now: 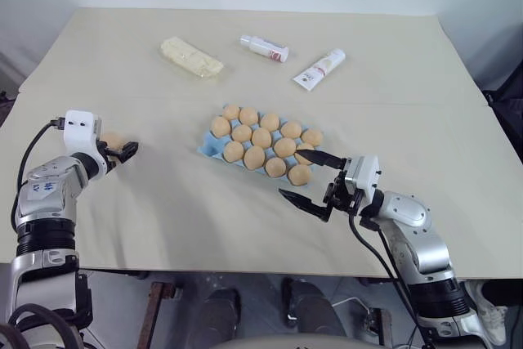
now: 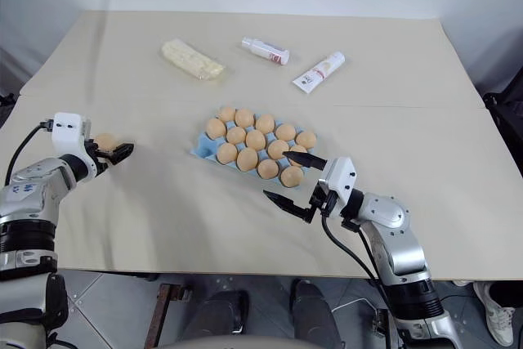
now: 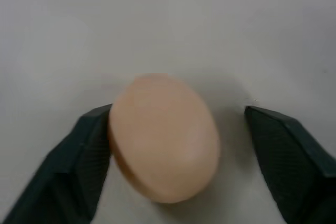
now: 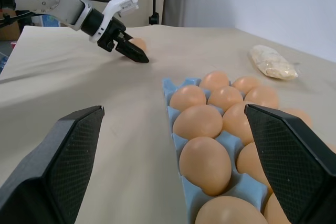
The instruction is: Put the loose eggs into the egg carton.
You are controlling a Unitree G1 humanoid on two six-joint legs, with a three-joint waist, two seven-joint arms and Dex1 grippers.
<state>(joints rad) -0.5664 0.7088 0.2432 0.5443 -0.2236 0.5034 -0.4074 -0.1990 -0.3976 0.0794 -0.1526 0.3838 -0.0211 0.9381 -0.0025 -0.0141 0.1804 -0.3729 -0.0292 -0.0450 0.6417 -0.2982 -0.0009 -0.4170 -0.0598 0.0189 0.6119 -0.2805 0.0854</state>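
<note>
One loose egg (image 1: 110, 140), tan-orange, lies on the beige cloth at the left. My left gripper (image 1: 121, 149) is open around it. In the left wrist view the egg (image 3: 164, 137) touches one finger (image 3: 86, 150), and a gap separates it from the other finger. The light blue egg carton (image 1: 206, 149) sits mid-table with several eggs in its cups. My right gripper (image 1: 292, 172) hangs open at the carton's near right corner, holding nothing. From the right wrist, the carton (image 4: 169, 85) is close and the left gripper (image 4: 137, 52) is far behind it.
At the back of the table lie a pale yellow wrapped block (image 1: 191, 56), a small white bottle with a white cap (image 1: 264, 47) and a white tube (image 1: 319, 69). The table's front edge runs just below both grippers.
</note>
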